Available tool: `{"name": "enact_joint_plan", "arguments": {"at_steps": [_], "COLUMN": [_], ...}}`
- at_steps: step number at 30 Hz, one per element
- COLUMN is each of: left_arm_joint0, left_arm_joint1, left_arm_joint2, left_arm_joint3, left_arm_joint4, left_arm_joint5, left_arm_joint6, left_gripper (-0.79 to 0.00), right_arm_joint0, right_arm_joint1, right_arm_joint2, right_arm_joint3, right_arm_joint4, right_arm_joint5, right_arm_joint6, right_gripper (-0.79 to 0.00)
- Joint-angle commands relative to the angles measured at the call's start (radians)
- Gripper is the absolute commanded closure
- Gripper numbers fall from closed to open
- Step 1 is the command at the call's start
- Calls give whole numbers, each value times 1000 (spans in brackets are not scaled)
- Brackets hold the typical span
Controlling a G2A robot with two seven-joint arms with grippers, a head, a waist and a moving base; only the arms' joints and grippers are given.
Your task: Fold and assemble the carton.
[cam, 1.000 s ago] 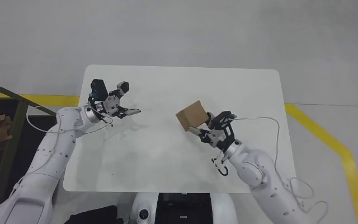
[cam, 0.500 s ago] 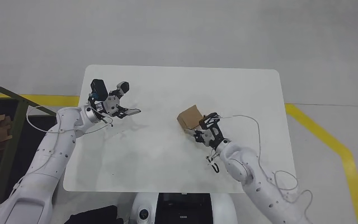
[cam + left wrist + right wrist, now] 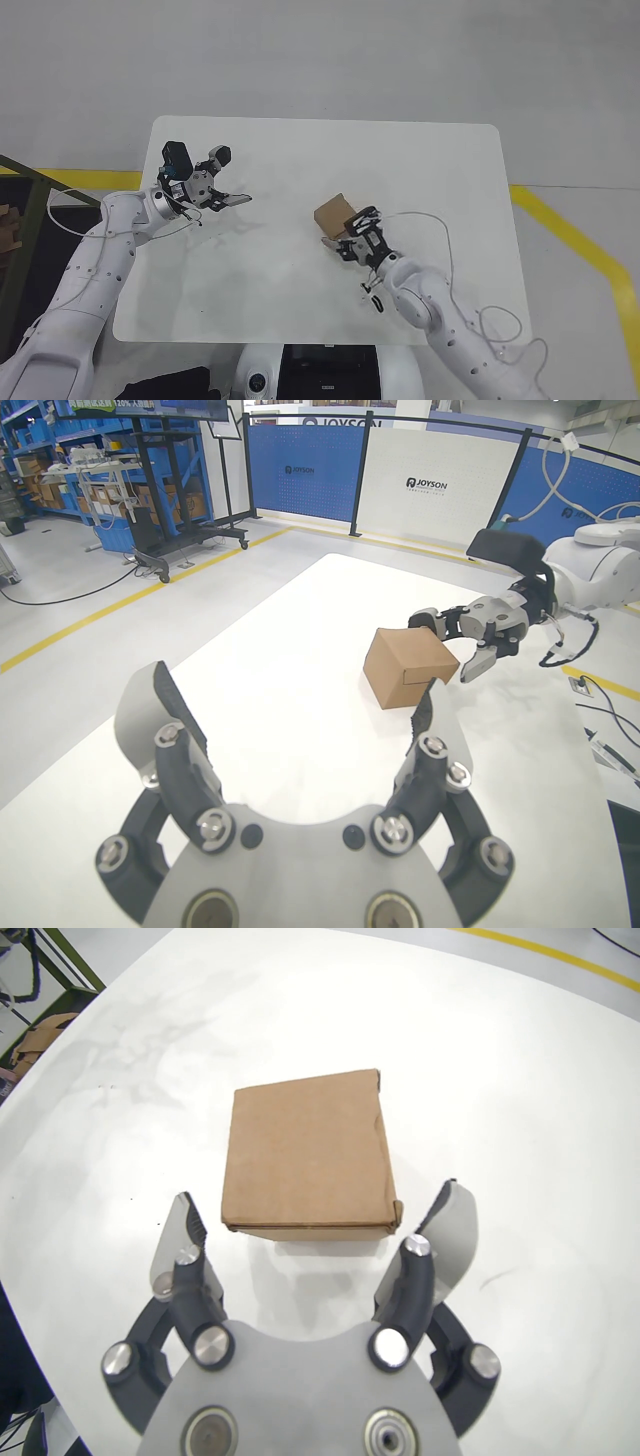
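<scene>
Lowered toward the worktop over the past second, the right end effector point(image 3: 345, 232) now sits at the 5 o'clock side of the carton point(image 3: 333, 213), which has itself slid a little toward 8 o'clock and rests flat on the white worktop point(image 3: 300, 150). The left end effector point(image 3: 232, 177) has not moved, hanging released, fingers spread wide, above the worktop's 9 o'clock edge.

The right end effector is also released. Its two fingers flank the carton's near edge without gripping it, and whether a pad brushes the cardboard cannot be made out.

The carton stands just to the 4 o'clock side of the worktop's centre, closed and nearly cubic, so no long axis can be told. Its edges run skewed to the worktop's sides, with one corner toward 12 o'clock.

Its brown faces are plain. The left wrist view shows a side face with a tucked-flap seam turned toward the left arm, along with blue and white partition panels point(image 3: 440, 475) carrying printed logos. The right wrist view shows the closed top from above, with a small tab standing out at one near corner.
</scene>
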Motion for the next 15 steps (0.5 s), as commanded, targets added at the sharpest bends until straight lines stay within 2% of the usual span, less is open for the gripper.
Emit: {"name": "enact_joint_plan", "arguments": {"at_steps": [1, 6, 15], "left_arm_joint0": [0, 0, 0], "left_arm_joint1": [0, 0, 0], "left_arm_joint2": [0, 0, 0], "left_arm_joint3": [0, 0, 0], "left_arm_joint4": [0, 0, 0], "left_arm_joint5": [0, 0, 0], "left_arm_joint6": [0, 0, 0], "left_gripper": [-785, -785, -785], "right_arm_joint0": [-10, -67, -189], "right_arm_joint1": [1, 13, 39], "right_arm_joint2": [3, 35, 187], "right_arm_joint3": [-24, -112, -252], "right_arm_joint4": [5, 13, 19], "right_arm_joint5": [-24, -121, -153], "right_arm_joint6": [-10, -104, -309], "right_gripper": [-785, -785, -785]}}
